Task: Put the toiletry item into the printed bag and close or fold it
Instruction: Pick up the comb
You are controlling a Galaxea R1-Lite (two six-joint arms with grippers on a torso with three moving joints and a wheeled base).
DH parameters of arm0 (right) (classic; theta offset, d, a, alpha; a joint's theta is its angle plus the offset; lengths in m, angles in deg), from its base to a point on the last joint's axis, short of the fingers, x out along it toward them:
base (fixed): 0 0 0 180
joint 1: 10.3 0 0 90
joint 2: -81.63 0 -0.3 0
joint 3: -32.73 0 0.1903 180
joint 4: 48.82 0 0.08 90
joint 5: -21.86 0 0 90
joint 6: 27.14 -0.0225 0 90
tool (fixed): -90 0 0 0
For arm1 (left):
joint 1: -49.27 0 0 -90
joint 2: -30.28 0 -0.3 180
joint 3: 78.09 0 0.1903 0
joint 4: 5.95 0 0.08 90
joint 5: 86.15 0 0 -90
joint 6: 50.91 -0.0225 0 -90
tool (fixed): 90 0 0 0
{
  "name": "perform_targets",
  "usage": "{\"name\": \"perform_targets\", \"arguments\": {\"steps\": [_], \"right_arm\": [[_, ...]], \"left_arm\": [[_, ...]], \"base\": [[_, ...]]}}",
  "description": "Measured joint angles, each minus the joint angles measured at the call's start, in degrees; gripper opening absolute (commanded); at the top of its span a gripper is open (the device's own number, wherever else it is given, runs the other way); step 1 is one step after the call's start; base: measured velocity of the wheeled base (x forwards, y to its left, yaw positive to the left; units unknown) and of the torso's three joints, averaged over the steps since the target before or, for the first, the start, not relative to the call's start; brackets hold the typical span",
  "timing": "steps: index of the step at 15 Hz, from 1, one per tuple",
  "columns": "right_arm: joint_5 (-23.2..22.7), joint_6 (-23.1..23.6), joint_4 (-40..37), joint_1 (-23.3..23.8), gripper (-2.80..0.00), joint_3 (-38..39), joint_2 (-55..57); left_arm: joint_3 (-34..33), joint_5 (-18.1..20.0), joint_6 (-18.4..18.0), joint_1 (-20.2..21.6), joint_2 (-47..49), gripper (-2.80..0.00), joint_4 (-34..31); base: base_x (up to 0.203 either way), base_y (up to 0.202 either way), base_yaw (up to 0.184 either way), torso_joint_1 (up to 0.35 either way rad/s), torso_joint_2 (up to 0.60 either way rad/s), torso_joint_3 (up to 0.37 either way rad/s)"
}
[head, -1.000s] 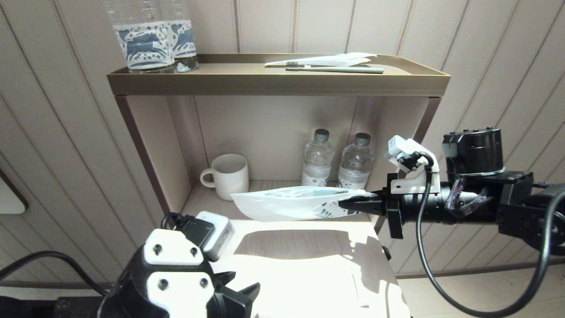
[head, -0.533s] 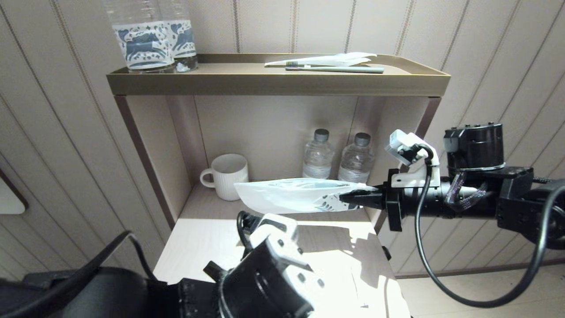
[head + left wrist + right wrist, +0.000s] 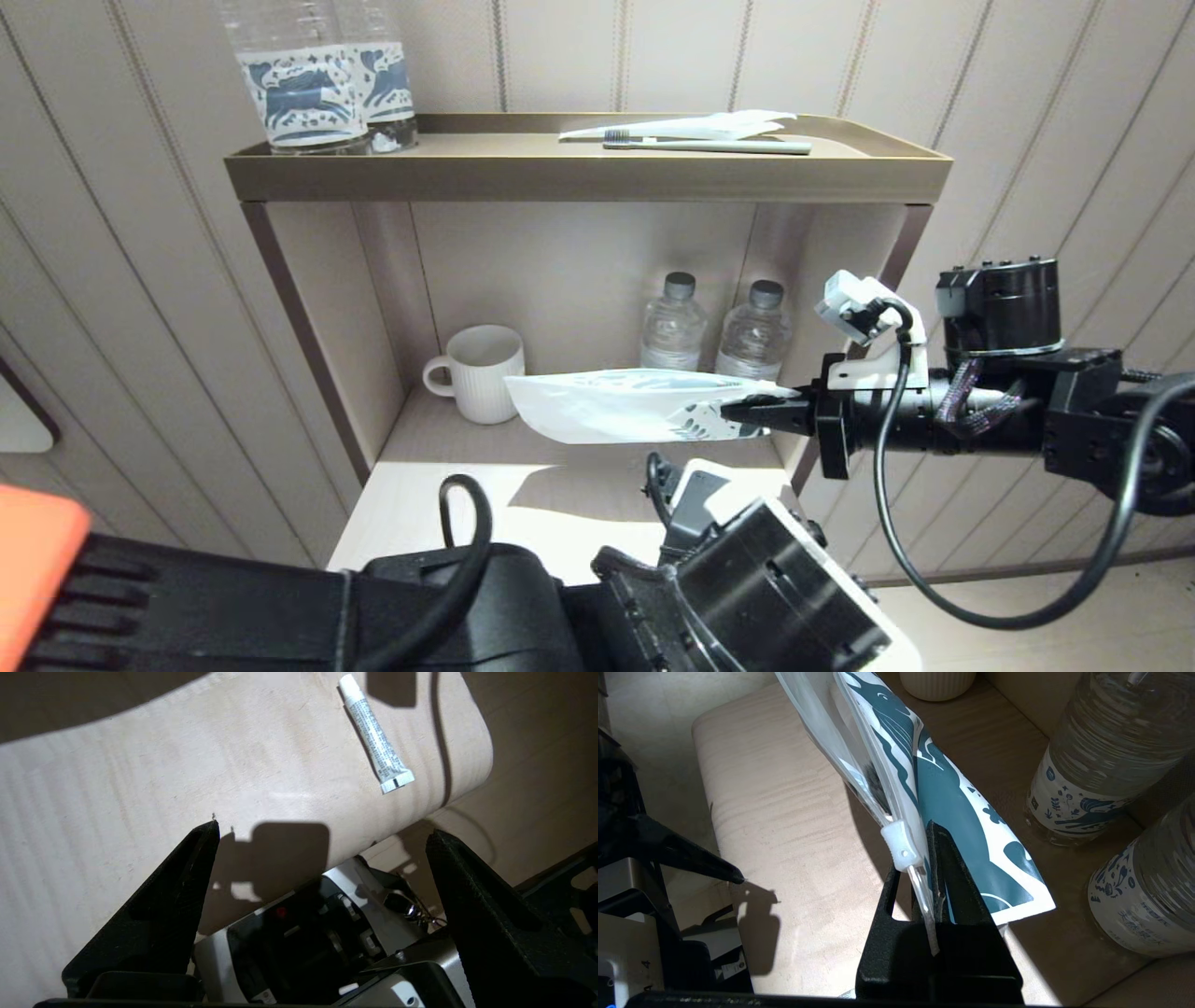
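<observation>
From the head camera I see my right gripper (image 3: 767, 413) pinched shut on one end of the flat, translucent white pouch printed with teal leaves (image 3: 616, 406), holding it level in the air in front of the lower shelf, where a ribbed white mug (image 3: 481, 371) and two small clear water bottles (image 3: 709, 334) stand. My left arm fills the bottom of this view, low over the pale wooden tabletop (image 3: 485, 504). The left wrist camera shows the left gripper (image 3: 322, 835) spread wide and empty above that tabletop, with a small white tube (image 3: 376, 749) lying well apart from it near the table's rounded edge. The right wrist camera shows the pouch clamped beside its white zip slider (image 3: 901, 847); a dark bristled shape inside the clear layer looks to me like the head of the slim white toothbrush (image 3: 875, 781), but the tube is still outside, so I judge the loading not done. The pouch mouth appears open beyond the slider, so putting the tube in and then closing or folding it seems to be what is left.
</observation>
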Motion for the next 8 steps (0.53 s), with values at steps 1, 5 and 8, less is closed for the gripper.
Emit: {"name": "perform_targets", "arguments": {"steps": [1,5,8], "right_arm": [[0.0,0.0,0.0,0.2,-2.80,-0.2,0.2],[0.0,0.0,0.0,0.5,-2.80,-0.4,0.7],[0.0,0.0,0.0,0.5,-2.80,-0.4,1.0]], "left_arm": [[2.4,0.0,0.1,-0.2,1.7,0.00,-0.9],[9.9,0.4,0.4,-0.8,7.8,0.00,-2.9],[14.3,0.4,0.8,-0.9,11.7,0.00,-5.2]], "base": [[0.000,0.000,0.000,0.000,0.00,0.000],[0.000,0.000,0.000,0.000,0.00,0.000],[0.000,0.000,0.000,0.000,0.00,0.000]]}}
